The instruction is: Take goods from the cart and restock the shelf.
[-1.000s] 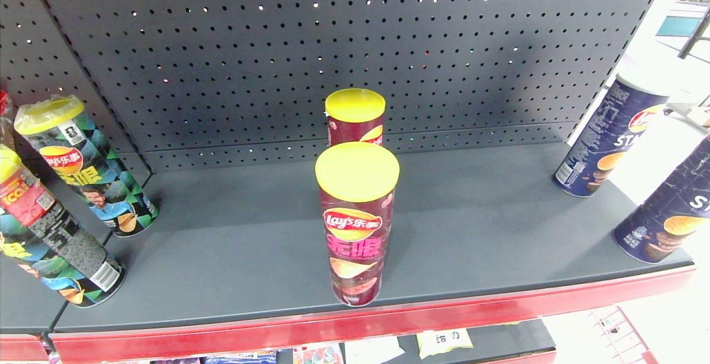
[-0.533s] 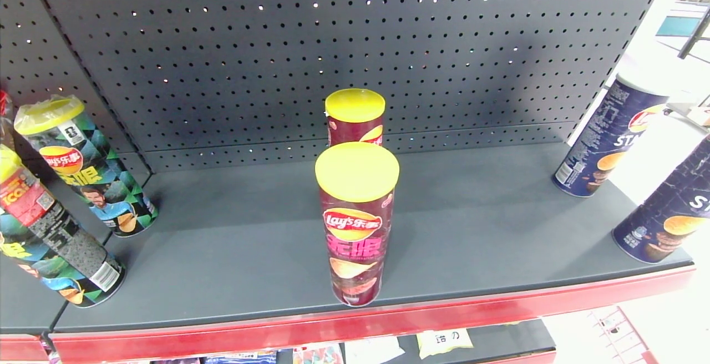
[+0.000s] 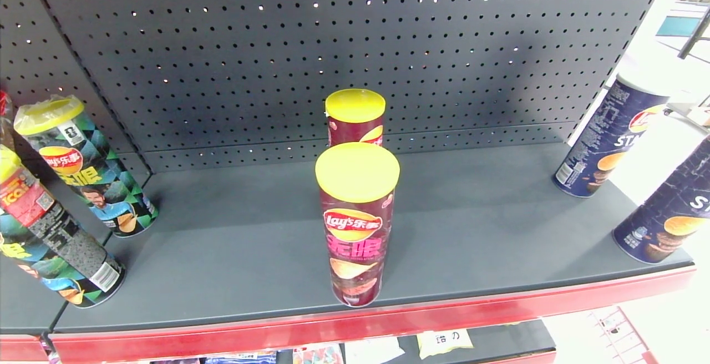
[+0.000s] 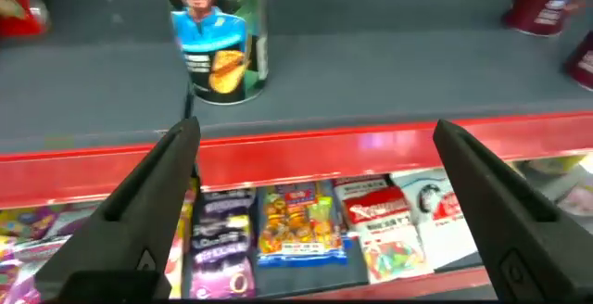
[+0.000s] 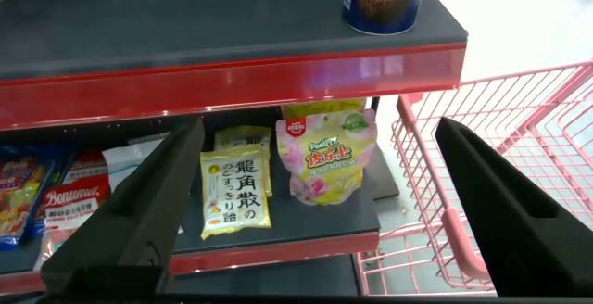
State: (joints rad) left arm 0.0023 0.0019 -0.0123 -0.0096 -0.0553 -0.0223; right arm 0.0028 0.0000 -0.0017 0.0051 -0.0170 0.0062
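Observation:
Two maroon chip cans with yellow lids stand upright in the middle of the dark shelf (image 3: 471, 225), the front can (image 3: 356, 225) near the red edge and the back can (image 3: 355, 117) by the pegboard. My left gripper (image 4: 315, 133) is open and holds nothing, in front of the red shelf edge (image 4: 324, 151), below a green-blue can (image 4: 218, 35). My right gripper (image 5: 320, 128) is open too, nothing in it, level with the lower shelf, beside the pink wire cart (image 5: 505, 179).
Green-blue cans (image 3: 89, 164) stand at the shelf's left, dark blue cans (image 3: 610, 136) at its right end. The lower shelf holds snack packets (image 4: 296, 225), yellow packets (image 5: 236, 188) and a pink packet (image 5: 329, 156). Free shelf room lies either side of the maroon cans.

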